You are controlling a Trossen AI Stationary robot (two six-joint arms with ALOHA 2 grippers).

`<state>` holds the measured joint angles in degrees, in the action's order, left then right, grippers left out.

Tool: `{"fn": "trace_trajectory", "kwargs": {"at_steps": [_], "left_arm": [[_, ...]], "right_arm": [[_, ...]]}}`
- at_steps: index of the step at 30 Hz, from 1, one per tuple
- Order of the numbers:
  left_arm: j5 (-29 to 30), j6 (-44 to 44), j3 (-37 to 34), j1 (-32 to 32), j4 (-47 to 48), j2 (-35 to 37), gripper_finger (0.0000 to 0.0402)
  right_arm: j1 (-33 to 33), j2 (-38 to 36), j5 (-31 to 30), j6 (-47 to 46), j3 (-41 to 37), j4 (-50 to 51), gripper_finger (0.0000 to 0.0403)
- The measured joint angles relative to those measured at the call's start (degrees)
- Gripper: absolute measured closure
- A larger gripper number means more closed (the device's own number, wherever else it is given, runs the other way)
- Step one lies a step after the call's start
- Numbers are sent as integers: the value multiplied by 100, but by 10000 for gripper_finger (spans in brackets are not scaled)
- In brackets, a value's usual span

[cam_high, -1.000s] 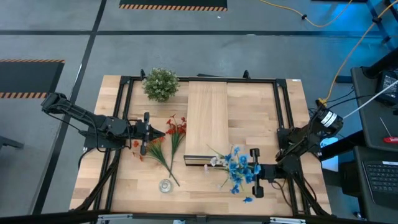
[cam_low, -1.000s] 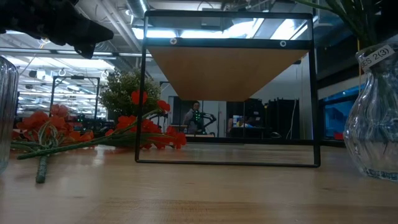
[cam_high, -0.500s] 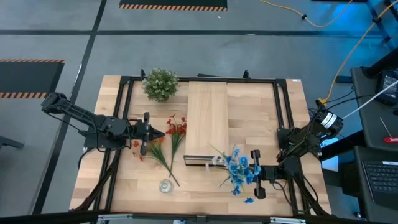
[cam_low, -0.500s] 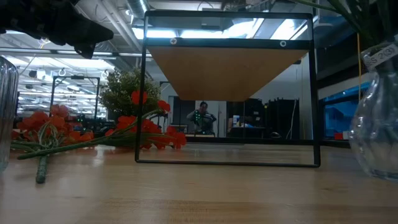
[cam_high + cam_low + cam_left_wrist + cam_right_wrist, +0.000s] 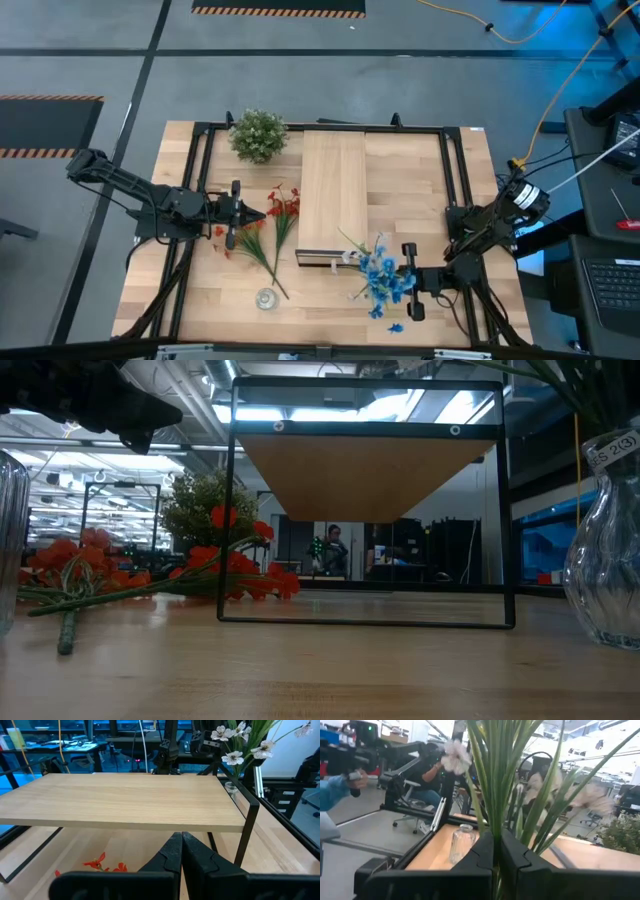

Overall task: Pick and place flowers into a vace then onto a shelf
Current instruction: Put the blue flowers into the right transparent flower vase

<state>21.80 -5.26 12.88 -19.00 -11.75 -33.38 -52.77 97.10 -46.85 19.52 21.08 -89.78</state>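
A spray of blue and white blooms on green stems [image 5: 380, 275] stands upright in a clear glass vase [image 5: 608, 575] beside the dark open front of the long pale-wood plank shelf [image 5: 334, 195]. Red-orange blooms on green stems [image 5: 272, 225] lie flat left of it.

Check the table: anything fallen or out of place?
One small blue bloom lies loose on the table, apart from the blue flowers in the right claw; it looks dropped.

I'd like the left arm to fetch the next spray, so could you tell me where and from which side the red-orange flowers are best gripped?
Probably on the bare green stems of the red-orange flowers, from straight above. They lie flat on the table, stems converging toward the empty vase; the blooms look too loose to pinch. The left gripper, shut, hangs close by.
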Motion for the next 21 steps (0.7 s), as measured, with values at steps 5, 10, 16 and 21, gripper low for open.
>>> {"fn": "trace_trajectory", "kwargs": {"at_steps": [5, 10, 16, 21], "left_arm": [[0, 0, 0, -2, 0, -1, 398], [0, 0, 0, 0, 0, -1, 398], [0, 0, 0, 0, 0, 1, 398], [1, 0, 0, -2, 0, -1, 398]], "right_arm": [[13, 168, 0, -152, 0, -12, 398], [13, 175, 4, -135, 24, -17, 398], [13, 175, 17, -116, 24, -19, 390], [15, 137, 33, -106, 24, -21, 357]]}}
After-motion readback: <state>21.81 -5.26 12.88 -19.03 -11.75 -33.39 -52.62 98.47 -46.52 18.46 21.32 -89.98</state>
